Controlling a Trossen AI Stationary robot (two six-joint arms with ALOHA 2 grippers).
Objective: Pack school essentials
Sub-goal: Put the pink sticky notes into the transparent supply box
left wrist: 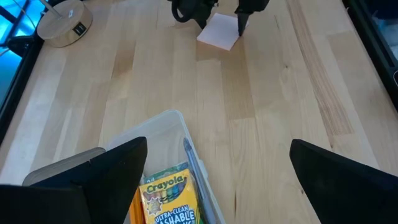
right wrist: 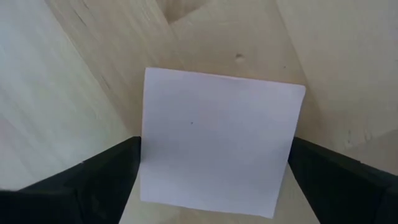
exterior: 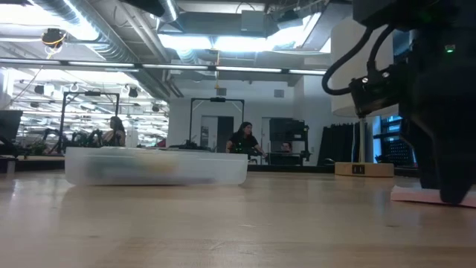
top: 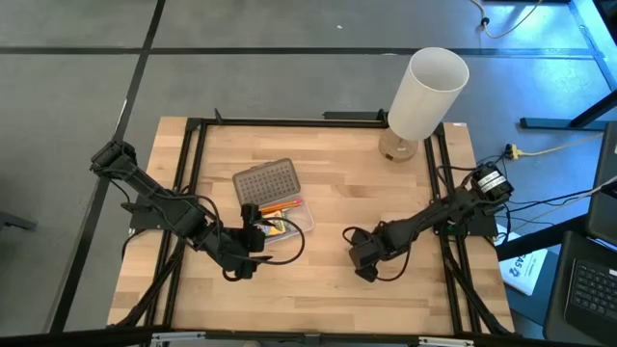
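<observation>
A small pale pink square pad (right wrist: pixel 217 149) lies flat on the wooden table, right of centre. My right gripper (right wrist: pixel 214 180) points straight down over it, open, with one finger at each of two opposite edges; the left wrist view shows the same pad (left wrist: pixel 219 31) between those fingers. The clear plastic case (top: pixel 284 220) stands left of centre and holds the crayon box (left wrist: pixel 168 199), a slim grey pen (left wrist: pixel 193 165) and orange pencils (top: pixel 280 209). My left gripper (top: pixel 246 258) hovers open at the case's near side, tilted down toward it, touching nothing. My right gripper comes at the pad from above, fingers pointing down. One finger (right wrist: pixel 106 174) stands at one edge of the pad (right wrist: pixel 149 155), the other at the opposite edge. Whether they touch it I cannot tell. The pad lies flat on the table.
The case's dimpled grey lid (top: pixel 265 181) lies open on its far side. A tall white cylinder (top: pixel 424 92) on a round wooden base stands at the far right corner. A black frame (top: pixel 193 145) runs around the table. Bare wood lies between the case and the pad.
</observation>
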